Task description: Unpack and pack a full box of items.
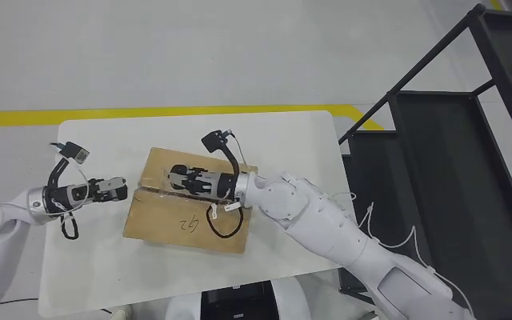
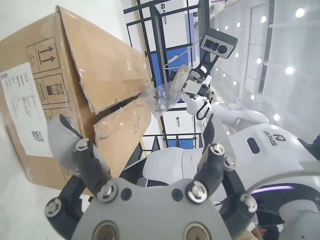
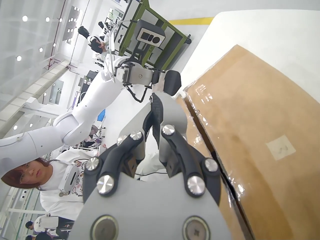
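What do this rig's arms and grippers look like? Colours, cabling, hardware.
The left arm and right arm have glossy white rounded shells. Each wrist carries a looped black cable and a black bracket with a camera. The left gripper and right gripper have a grey metal base plate, black linkages with silver screws, grey fingers, ribbed black pads.

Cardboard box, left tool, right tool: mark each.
cardboard box (image 1: pixel 160 220), top view, on a closed top flap.
left tool (image 1: pixel 120 189), top view, between its fingertips.
right tool (image 3: pixel 158 99), right wrist view, between its fingertips.
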